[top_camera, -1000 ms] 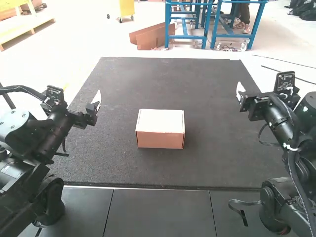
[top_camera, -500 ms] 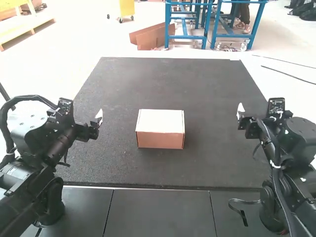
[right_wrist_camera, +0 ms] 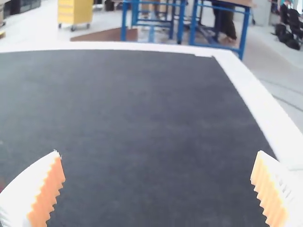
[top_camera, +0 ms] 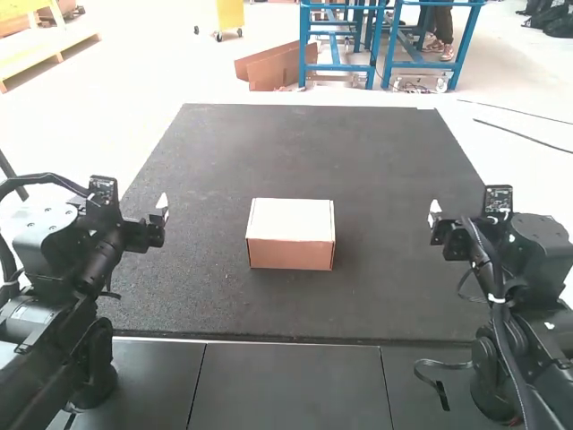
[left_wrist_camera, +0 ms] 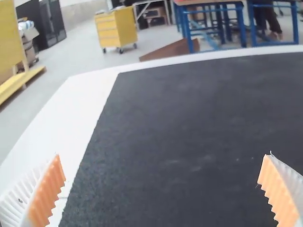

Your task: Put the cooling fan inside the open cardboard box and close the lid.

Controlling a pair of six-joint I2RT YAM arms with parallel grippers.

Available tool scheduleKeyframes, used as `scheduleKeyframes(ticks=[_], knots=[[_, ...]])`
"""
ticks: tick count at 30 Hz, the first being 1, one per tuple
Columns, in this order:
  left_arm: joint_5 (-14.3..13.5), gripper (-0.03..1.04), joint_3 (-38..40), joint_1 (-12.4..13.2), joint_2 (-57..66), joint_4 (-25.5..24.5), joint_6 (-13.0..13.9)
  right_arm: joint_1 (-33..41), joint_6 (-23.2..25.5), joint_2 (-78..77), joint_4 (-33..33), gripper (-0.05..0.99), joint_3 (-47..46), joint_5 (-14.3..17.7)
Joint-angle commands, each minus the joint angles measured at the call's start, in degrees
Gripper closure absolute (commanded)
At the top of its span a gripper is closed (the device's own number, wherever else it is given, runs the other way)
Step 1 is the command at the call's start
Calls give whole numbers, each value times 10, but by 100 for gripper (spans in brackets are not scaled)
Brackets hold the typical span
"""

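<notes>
A brown cardboard box [top_camera: 291,233] stands in the middle of the black mat [top_camera: 304,143] with its lid flaps down flat. My left gripper [top_camera: 157,219] hangs well above the mat's left edge, well to the left of the box, fingers spread wide with nothing between them. My right gripper [top_camera: 437,224] is over the mat's right side, equally far from the box, also open and empty. In the left wrist view the orange pads [left_wrist_camera: 47,191] frame bare mat. The right wrist view shows its orange pads [right_wrist_camera: 47,189] over bare mat too.
A white table surface [top_camera: 134,125] borders the mat on the left, right and far sides. Dark panels [top_camera: 286,385] run along the front edge between the two arm bases. Open mat lies all around the box.
Both arms have drawn back toward their bases. The left gripper moved left and the right gripper dropped lower and nearer. The box has not moved.
</notes>
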Motion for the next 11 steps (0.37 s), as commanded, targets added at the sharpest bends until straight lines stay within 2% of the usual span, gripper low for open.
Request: scheduleKeyframes(ticks=[1,6,11], knots=[[-4,4,-4,1,-7,1,19,-16,29,-7,-6,3,-2,1],[-5,4,-4,7,-8,3,24,-29,29,-7,-6,3,-2,1],[-5,4,-4,30,-8,7,24,-54,33,-7,-5,3,-2,2]])
